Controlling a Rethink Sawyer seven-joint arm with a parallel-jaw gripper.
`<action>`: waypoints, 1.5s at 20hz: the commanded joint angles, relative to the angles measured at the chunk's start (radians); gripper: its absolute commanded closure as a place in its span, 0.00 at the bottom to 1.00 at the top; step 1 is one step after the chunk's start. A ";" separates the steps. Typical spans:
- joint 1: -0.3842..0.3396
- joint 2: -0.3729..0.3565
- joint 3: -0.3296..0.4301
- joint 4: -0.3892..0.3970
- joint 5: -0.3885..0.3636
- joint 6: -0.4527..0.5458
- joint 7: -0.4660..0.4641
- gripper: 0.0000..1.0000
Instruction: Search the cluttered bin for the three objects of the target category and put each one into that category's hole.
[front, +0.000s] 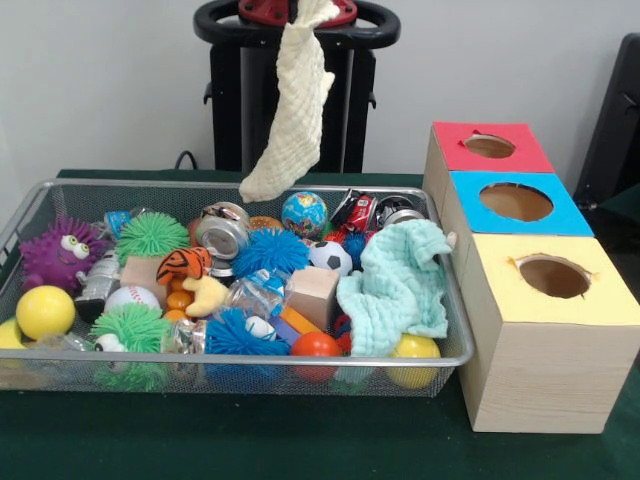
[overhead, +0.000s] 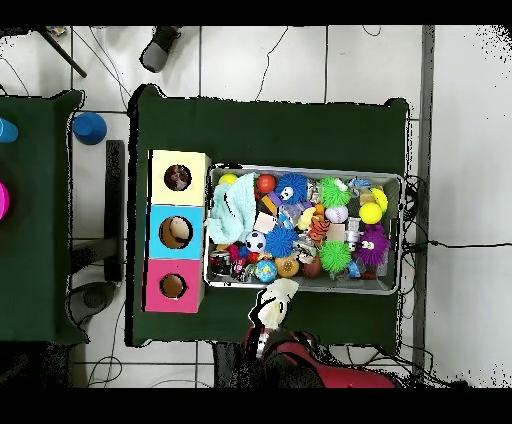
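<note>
A cream cloth (front: 290, 110) hangs limp in the air above the far rim of the wire bin (front: 40, 200), and my gripper (front: 305, 8) at the top edge is shut on its upper end. Looking down from above, the cream cloth (overhead: 276, 299) hangs just outside the bin's (overhead: 395, 290) long side by the arm. A second cloth, mint green (front: 395, 285), is draped over the toys at the bin's end beside the boxes; the mint cloth (overhead: 232, 208) shows there too. Three holed boxes stand in a row: red (front: 455, 135), blue (front: 470, 190), yellow (front: 500, 290).
The bin holds several toys: spiky balls in green (front: 150, 235) and blue (front: 270, 250), a purple fuzzy creature (front: 55, 250), a yellow ball (front: 45, 312), a wooden block (front: 313, 293), a globe ball (front: 304, 213). A blue cup (overhead: 89, 127) stands off the table.
</note>
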 joint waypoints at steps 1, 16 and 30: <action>-0.114 0.021 0.186 0.016 0.039 -0.116 -0.259 1.00; -0.112 0.038 0.222 -0.001 0.024 -0.005 -0.161 1.00; -0.022 0.108 0.195 -0.197 -0.059 0.080 -0.050 1.00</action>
